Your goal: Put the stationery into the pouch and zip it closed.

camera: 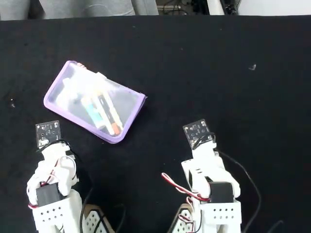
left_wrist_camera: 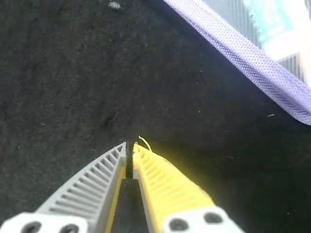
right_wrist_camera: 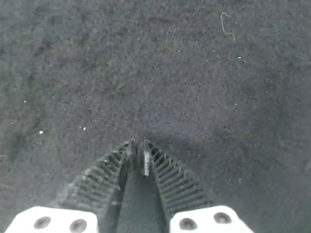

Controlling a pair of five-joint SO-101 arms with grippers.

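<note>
A clear pouch with a purple mesh border [camera: 95, 102] lies on the black table, left of centre, with several pens and other stationery [camera: 99, 110] inside it. Its purple edge [left_wrist_camera: 252, 63] crosses the left wrist view. My left gripper [left_wrist_camera: 130, 148] is shut and empty, just short of that edge, over bare cloth. The left arm [camera: 51, 165] sits at the front left. My right gripper [right_wrist_camera: 137, 145] is shut with nothing in it, over bare cloth, on the right arm [camera: 209, 170] at the front right, apart from the pouch.
The black cloth table [camera: 218, 73] stretches open to the right and behind the pouch. Cables [camera: 175, 187] trail by the arm bases at the front edge. Grey fabric [camera: 87, 7] lies past the far edge.
</note>
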